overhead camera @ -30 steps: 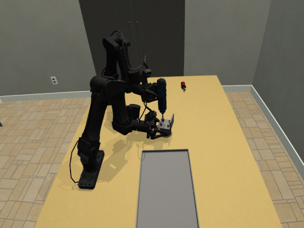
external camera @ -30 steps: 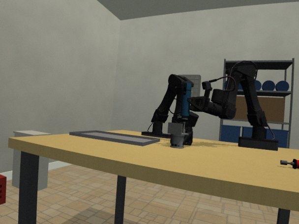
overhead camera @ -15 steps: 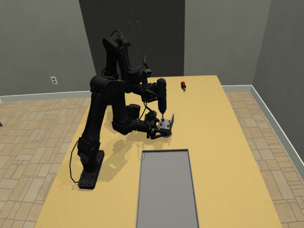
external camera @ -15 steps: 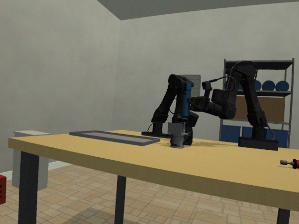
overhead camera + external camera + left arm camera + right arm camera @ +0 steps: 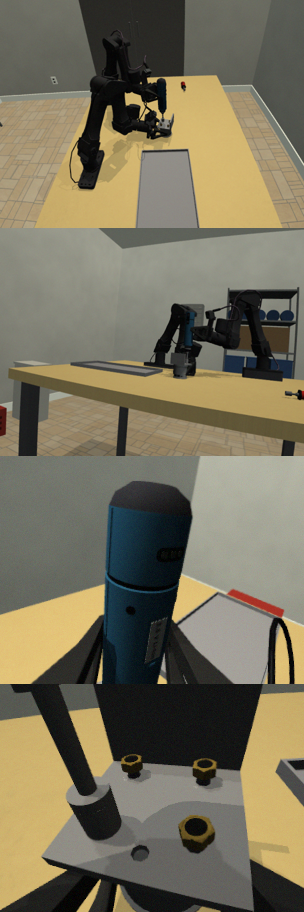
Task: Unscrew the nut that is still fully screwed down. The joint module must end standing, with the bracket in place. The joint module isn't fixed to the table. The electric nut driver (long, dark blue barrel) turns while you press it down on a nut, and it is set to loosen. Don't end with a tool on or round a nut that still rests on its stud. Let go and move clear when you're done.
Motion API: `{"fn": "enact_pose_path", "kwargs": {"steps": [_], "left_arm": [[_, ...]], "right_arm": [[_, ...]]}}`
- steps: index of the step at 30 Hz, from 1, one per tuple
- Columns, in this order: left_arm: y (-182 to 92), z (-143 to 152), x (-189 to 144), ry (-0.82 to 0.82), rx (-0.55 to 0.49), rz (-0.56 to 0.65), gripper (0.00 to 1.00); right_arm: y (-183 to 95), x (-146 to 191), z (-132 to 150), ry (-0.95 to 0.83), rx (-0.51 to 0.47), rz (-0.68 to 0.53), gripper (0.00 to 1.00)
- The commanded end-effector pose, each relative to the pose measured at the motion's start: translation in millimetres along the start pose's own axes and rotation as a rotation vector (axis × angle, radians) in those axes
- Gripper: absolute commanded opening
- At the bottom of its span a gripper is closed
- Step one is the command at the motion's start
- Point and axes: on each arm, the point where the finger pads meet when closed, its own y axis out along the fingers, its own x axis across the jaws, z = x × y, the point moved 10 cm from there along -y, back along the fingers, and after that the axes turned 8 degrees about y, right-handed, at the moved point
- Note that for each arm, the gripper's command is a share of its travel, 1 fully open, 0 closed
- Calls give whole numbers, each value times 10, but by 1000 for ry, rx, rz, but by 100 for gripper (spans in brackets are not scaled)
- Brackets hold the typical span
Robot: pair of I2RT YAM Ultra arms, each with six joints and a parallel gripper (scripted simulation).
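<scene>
The electric nut driver (image 5: 162, 97) (image 5: 189, 330) (image 5: 142, 551) stands nearly upright, with my left gripper (image 5: 136, 623) shut on its blue barrel. Its socket (image 5: 95, 811) rests at the left corner of the bracket (image 5: 165, 791) (image 5: 178, 358); whatever is inside is hidden. Two back nuts (image 5: 132, 764) (image 5: 204, 770) sit raised, with stud showing beneath. A third nut (image 5: 196, 833) is at the front right; its height is hard to tell. A small hole (image 5: 140, 853) lies between it and the socket. The joint module (image 5: 180, 372) stands upright under the bracket, with my right gripper (image 5: 162, 133) shut on it.
A grey tray (image 5: 165, 150) (image 5: 154, 373) lies to one side of the module. A red hand tool (image 5: 183, 85) (image 5: 301, 394) lies far back on the table in the top view. The left arm reaches in above the right arm, and both are close together at the module.
</scene>
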Motion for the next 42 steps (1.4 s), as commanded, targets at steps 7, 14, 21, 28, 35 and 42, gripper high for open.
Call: {"fn": "enact_pose_path", "kwargs": {"steps": [7,14,21,28,35,42], "left_arm": [[84,-282,-8,-5,-110,-6,42],[85,-301,-5,-6,-113,-7,42],[88,-346,3,-6,-123,-9,42],[93,-375,12,-6,-122,-10,42],[95,-390,14,-6,-122,-10,42],[100,-426,19,-6,-122,-10,42]], "right_arm": [[30,19,14,-2,11,-1,59],[30,19,14,-2,11,-1,59],[30,19,14,-2,11,-1,59],[30,19,14,-2,11,-1,59],[30,19,14,-2,11,-1,59],[30,19,14,-2,11,-1,59]]}}
